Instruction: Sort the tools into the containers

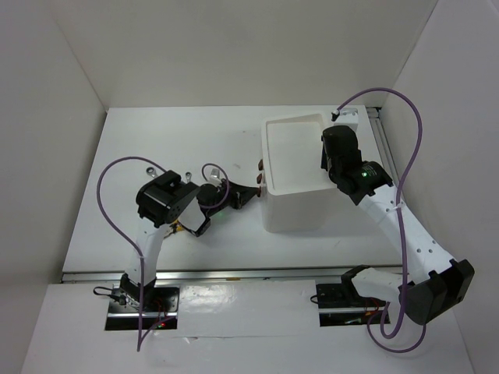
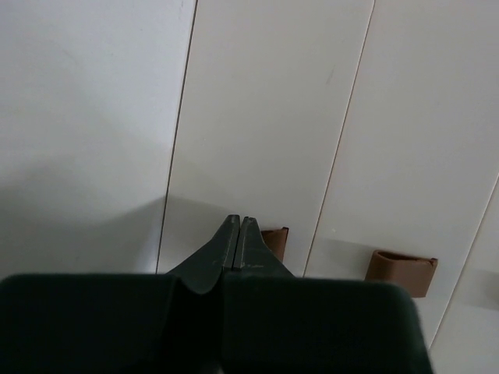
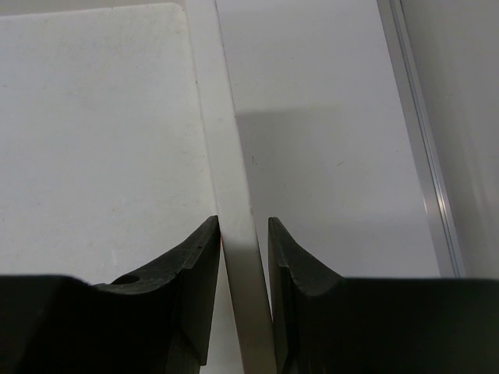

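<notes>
One white box unit [image 1: 300,210] stands mid-right on the counter [image 1: 156,125]. The right fingers [image 3: 195,265] pinch its top tray's rim [image 3: 234,187]. The left fingers [image 2: 226,249], clenched and empty, point at two brown drawer handles [image 2: 401,269]. Being light, stiff, slick plastic, the unit would likely slide; the handles look the best hold. One silver wrench [image 1: 148,163] lies far left.
</notes>
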{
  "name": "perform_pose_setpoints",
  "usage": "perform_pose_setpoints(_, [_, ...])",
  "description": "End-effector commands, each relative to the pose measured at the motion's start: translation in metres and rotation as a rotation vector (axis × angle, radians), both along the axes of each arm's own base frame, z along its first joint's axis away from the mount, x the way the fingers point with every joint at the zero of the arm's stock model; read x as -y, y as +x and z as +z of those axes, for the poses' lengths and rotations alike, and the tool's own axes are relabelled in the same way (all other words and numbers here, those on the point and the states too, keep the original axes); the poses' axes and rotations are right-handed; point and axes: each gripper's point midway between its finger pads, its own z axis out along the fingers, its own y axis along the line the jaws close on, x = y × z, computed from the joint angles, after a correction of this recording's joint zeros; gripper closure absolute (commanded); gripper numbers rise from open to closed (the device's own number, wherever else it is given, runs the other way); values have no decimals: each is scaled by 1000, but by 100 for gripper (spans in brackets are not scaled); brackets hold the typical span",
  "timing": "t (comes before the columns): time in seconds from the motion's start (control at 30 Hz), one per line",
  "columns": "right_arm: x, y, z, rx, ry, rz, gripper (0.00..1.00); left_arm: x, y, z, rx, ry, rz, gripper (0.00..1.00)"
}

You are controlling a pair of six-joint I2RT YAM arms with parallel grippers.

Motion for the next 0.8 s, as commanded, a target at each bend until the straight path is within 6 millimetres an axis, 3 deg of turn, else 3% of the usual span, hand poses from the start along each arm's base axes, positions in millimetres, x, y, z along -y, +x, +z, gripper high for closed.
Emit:
perform_pose_setpoints(0.0, [21,-6,17,54,-7,-98,94,3,-32,31,105,-105,-82,100])
perform_pose_setpoints(0.43, [19,-6,20,60,3,-89,94,-68,-17,8,42,23,37,100])
perform_pose_setpoints(0.77, [16,-4,17,48,2,-81,94,-126,-19,11,30,30,136,100])
